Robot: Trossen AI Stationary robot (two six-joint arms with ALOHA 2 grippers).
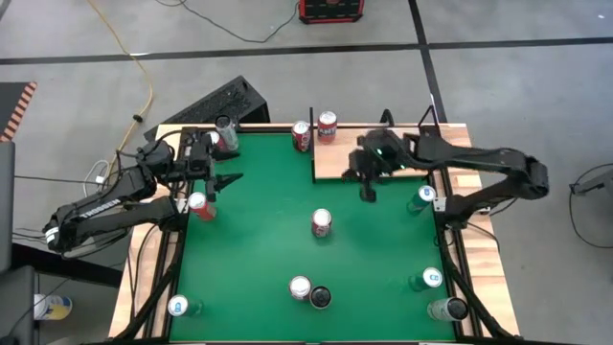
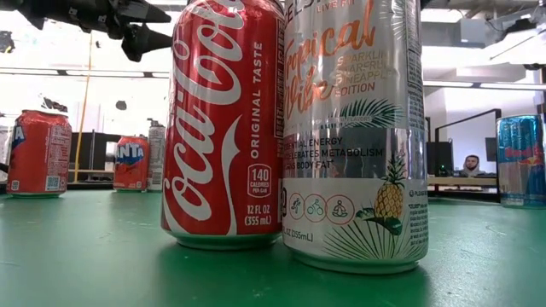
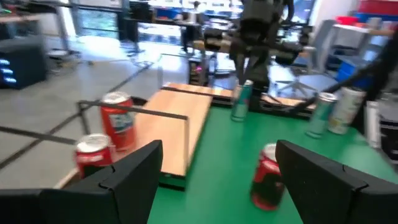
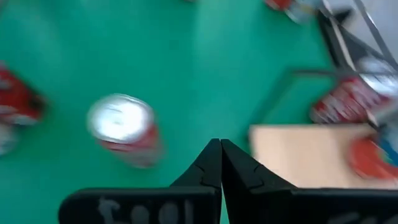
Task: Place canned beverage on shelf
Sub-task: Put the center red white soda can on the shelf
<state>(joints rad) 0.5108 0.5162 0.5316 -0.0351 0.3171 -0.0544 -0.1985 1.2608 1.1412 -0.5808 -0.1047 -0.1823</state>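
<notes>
Near edge: red Coca-Cola can (image 2: 223, 128) touching a silver pineapple-print can (image 2: 354, 136)
Table middle: red can (image 1: 321, 222), upright
Right gripper (image 1: 368, 195): fingers pressed together, empty, over the shelf's front edge
Left gripper (image 1: 228, 179): jaws wide, empty, left side
Shelf (image 1: 337, 160): far edge; red can (image 1: 327, 126) on its far-left corner

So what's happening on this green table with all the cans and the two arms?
Two robot arms are shelving drink cans. One red can stands on the pale wooden shelf; another red can stands just off its edge. The right tool is shut and empty, hovering over the shelf's front edge. The left tool is open and empty at the table's left side. Other cans wait around the green table, including a red one mid-table.
</notes>
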